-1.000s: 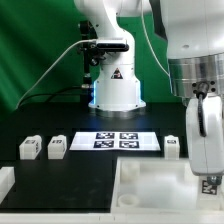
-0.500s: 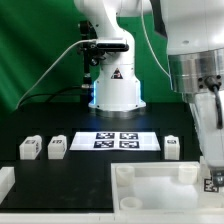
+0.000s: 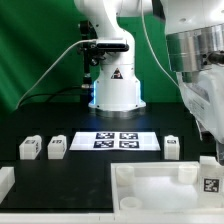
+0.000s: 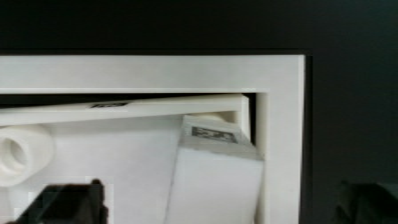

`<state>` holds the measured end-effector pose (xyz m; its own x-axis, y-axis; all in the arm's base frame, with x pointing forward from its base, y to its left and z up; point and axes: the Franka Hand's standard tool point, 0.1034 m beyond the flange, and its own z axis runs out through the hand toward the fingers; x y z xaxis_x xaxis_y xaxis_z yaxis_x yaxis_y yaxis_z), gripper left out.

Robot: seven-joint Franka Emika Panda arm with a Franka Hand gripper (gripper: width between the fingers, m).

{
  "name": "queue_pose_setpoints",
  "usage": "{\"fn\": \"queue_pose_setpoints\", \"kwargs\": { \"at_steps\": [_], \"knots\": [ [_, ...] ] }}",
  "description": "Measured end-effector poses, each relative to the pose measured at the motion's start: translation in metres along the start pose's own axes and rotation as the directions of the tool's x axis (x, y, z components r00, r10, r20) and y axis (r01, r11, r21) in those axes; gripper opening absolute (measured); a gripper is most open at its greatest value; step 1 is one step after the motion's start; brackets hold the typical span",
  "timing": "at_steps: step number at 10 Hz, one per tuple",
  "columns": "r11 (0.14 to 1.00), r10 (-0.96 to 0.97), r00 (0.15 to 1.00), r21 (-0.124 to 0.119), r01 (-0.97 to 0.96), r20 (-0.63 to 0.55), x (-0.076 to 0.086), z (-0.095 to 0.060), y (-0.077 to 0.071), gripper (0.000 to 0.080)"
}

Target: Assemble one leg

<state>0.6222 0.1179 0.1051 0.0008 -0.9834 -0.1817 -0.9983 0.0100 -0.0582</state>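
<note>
A leg, a white block with a tag, stands in the near corner of the large white panel at the exterior view's right. My gripper is right above it. In the wrist view the leg runs between my two dark fingertips, which stand wide apart on either side with gaps to it, so the gripper is open. The panel's rim and a round socket show there. Three more legs stand on the black table.
The marker board lies flat at the table's middle, in front of the arm's white base. A white part shows at the exterior view's left edge. A green backdrop is behind.
My arm has turned and risen a little. The leg's tag has stayed at about the same place in the panel's corner.
</note>
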Motion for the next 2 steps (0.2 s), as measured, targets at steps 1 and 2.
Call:
{"fn": "queue_pose_setpoints", "kwargs": {
  "at_steps": [1,2],
  "knots": [
    [1.0,0.0,1.0,-0.001,0.0,0.0,0.0001,0.0005,0.0002,0.0649],
    [1.0,0.0,1.0,-0.001,0.0,0.0,0.0002,0.0007,0.0003,0.0649]
  ]
}}
